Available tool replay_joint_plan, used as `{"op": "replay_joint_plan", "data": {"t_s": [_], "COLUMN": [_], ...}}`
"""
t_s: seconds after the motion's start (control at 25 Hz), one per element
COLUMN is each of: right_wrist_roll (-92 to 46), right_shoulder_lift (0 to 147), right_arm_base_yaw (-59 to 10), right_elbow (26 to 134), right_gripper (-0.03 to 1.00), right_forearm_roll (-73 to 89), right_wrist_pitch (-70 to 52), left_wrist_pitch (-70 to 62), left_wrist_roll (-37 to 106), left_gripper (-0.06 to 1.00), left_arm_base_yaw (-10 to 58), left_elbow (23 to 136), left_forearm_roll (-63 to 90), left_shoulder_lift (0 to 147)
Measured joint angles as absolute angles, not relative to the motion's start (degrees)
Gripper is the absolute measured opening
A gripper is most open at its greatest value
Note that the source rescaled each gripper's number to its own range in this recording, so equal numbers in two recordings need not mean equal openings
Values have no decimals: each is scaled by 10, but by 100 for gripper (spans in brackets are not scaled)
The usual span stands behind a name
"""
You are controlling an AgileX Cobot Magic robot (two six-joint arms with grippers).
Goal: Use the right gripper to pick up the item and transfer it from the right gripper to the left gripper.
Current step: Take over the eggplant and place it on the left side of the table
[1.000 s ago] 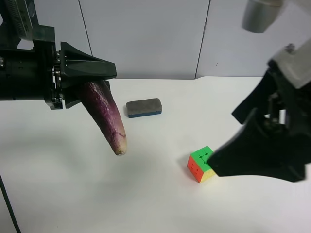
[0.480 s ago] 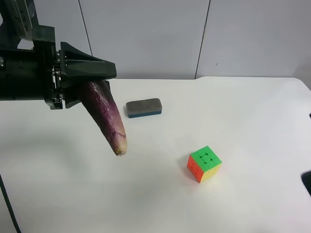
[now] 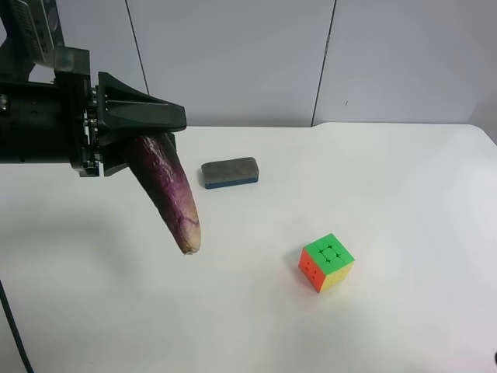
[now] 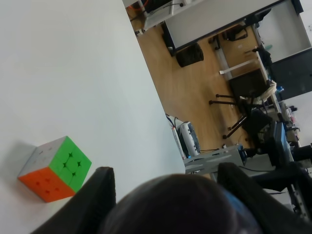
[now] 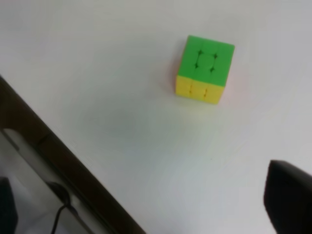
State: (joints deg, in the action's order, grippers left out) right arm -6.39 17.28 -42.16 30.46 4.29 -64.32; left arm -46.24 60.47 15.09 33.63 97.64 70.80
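Note:
The slender dark purple eggplant (image 3: 168, 188) hangs tilted, pale tip down, above the white table (image 3: 404, 179). My left gripper (image 3: 166, 129), on the arm at the exterior high view's left, is shut on its thick end. In the left wrist view the eggplant (image 4: 181, 207) fills the space between the two black fingers (image 4: 93, 197). My right gripper is out of the exterior high view. In the right wrist view two black fingers show at the frame's edges, with nothing held, above the table.
A multicoloured puzzle cube (image 3: 326, 261) sits on the table right of the eggplant's tip and shows in the right wrist view (image 5: 204, 68) and the left wrist view (image 4: 55, 168). A grey eraser block (image 3: 230, 172) lies near the back. The table's edge (image 5: 63, 161) runs near the right gripper.
The arm at the exterior high view's right has pulled away and left that view. The eggplant stays in the left gripper, its tip slightly lower.

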Motion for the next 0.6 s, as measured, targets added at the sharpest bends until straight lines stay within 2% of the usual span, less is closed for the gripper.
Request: {"op": "replay_joint_plan", "data": {"t_s": [0.6], "right_wrist_roll": [-64], "right_shoulder_lift": [167], "right_arm_base_yaw": [-422], "right_elbow": [292], "right_gripper": [100], "right_forearm_roll": [43], "right_wrist_pitch": [-616], "left_wrist_pitch": [-461], "left_wrist_roll": [605], "left_gripper": [1], "left_arm_base_yaw": [151], "left_elbow": [336], "left_forearm_roll": [977], "left_shoulder_lift": [708]}}
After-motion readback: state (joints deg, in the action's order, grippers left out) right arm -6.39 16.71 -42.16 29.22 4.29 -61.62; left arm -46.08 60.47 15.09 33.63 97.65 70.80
